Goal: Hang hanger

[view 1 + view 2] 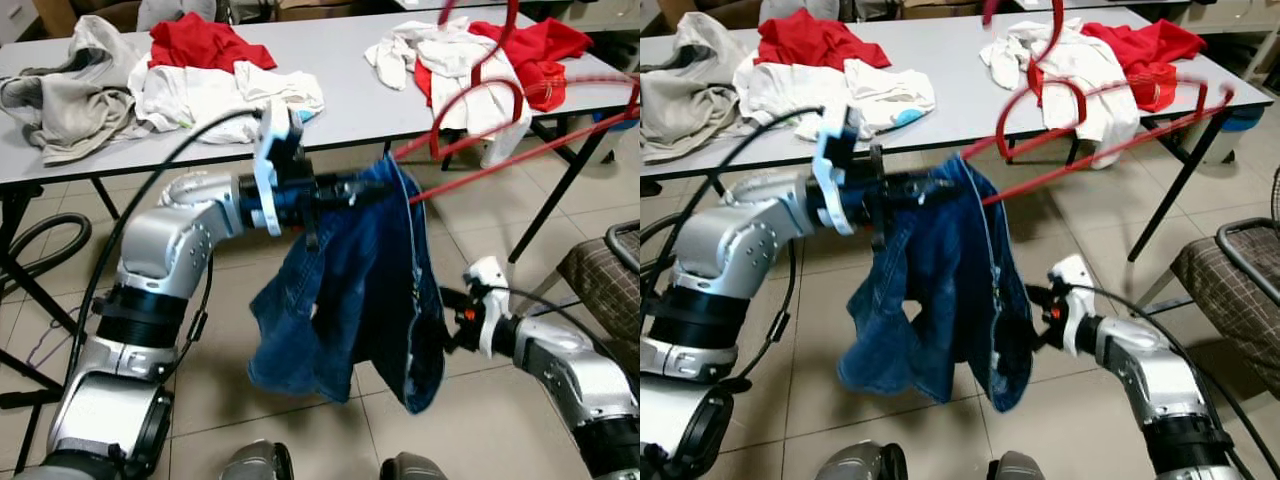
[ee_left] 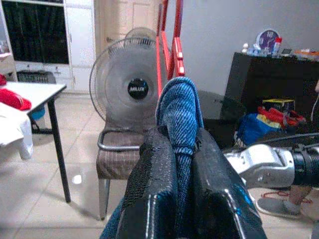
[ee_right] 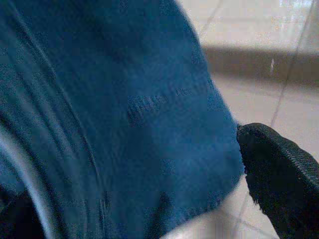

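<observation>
A blue denim garment (image 1: 350, 300) hangs in the air in front of the grey table (image 1: 330, 60). My left gripper (image 1: 345, 190) is shut on its top fold, and the cloth is pinched between the black fingers (image 2: 149, 199). A red hanger (image 1: 500, 130) sticks out of the garment's top and slants up to the right over the table edge, its hook (image 1: 485, 50) raised. My right gripper (image 1: 445, 320) is at the garment's lower right edge, open. One black finger (image 3: 284, 184) shows beside the denim (image 3: 124, 114), apart from it.
White, red and beige clothes (image 1: 200, 75) lie piled on the table. A chair with a checked seat (image 1: 610, 280) stands at the right, with a standing fan (image 2: 132, 84) behind it. Black table legs (image 1: 560, 190) and a black hose (image 1: 40, 240) are close by. The floor is tiled.
</observation>
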